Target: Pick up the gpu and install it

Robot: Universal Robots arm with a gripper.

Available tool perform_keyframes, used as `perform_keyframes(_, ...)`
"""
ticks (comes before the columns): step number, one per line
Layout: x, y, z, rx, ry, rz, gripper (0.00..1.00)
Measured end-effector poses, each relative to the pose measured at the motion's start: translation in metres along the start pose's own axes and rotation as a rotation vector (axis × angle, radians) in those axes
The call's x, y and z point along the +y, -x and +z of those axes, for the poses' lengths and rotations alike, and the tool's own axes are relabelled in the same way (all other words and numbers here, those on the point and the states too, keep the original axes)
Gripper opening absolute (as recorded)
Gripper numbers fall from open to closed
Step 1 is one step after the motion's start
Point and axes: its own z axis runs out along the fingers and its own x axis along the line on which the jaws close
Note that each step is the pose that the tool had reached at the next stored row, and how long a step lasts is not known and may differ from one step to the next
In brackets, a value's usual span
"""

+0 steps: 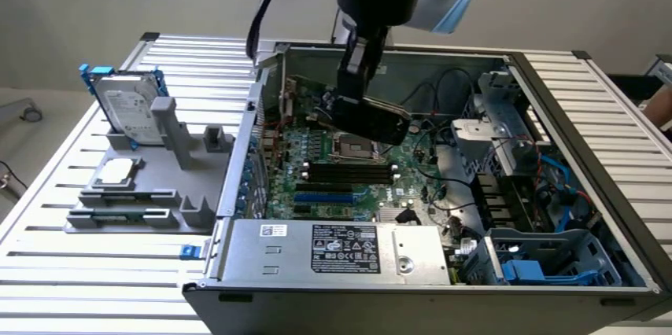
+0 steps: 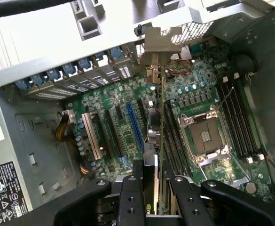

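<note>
Above the motherboard [image 1: 315,158] inside the open computer case [image 1: 315,300], the gripper [image 1: 357,103] is clamped on the gpu [image 1: 376,121], holding it on edge near the empty processor socket [image 1: 352,146] (the wrist view sees the card edge-on). At the exterior view's left, a hard drive [image 1: 131,107] stands in a grey holder [image 1: 157,217].

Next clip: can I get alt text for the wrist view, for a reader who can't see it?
The gripper is shut on the gpu, which is seen edge-on with its metal bracket at the far end, held over the motherboard inside an open computer case. On the board are a row of expansion slots, one of them blue, and an empty processor socket.
</note>
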Motion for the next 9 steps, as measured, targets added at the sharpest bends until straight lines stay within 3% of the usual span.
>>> perform_keyframes(9, -0.0008, 0.0004, 0.0098, 0.0129, -0.0064, -0.163, 0.26)
